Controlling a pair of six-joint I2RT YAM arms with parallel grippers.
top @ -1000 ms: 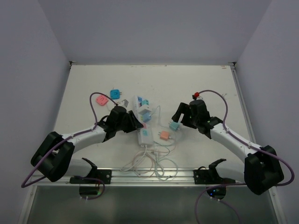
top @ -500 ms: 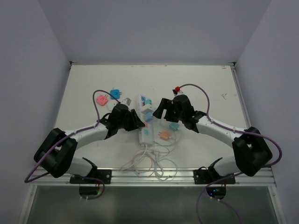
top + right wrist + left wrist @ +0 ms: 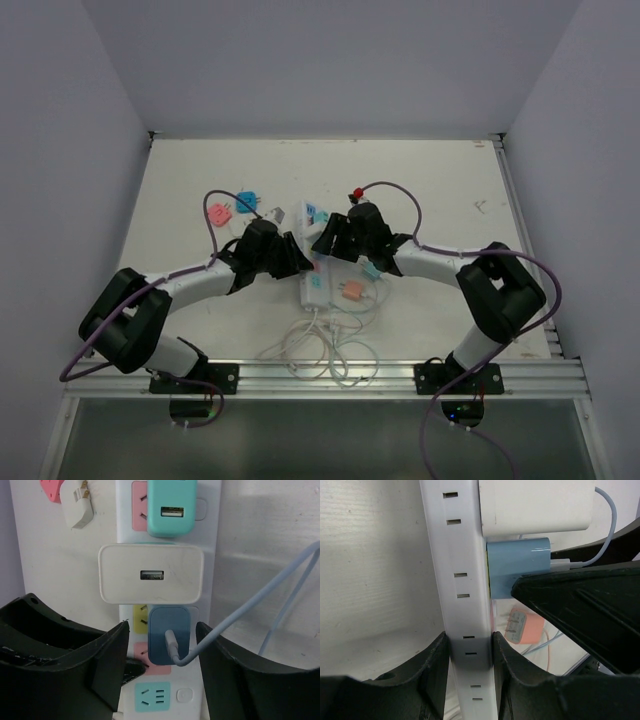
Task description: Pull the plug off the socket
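Observation:
The socket is a long white power strip (image 3: 313, 288) lying mid-table. My left gripper (image 3: 469, 650) is shut on its face and underside, also seen in the top view (image 3: 298, 258). A dark blue plug (image 3: 162, 622) with a pale blue cable (image 3: 250, 605) sits in the strip (image 3: 207, 530), just below a white adapter (image 3: 150, 575) and a teal adapter (image 3: 172, 505). My right gripper (image 3: 162, 630) is open, one finger on each side of the blue plug, not touching it. The plug also shows in the left wrist view (image 3: 520, 565).
Loose adapters lie around: pink (image 3: 218, 214) and blue (image 3: 246, 202) at the left, orange (image 3: 350, 291) and teal (image 3: 372, 270) at the right of the strip. The strip's thin white cord (image 3: 320, 355) coils toward the near edge.
My right arm has swung left, from beside the loose teal adapter to over the strip, its open jaws now astride the blue plug. My left gripper stays clamped on the strip.

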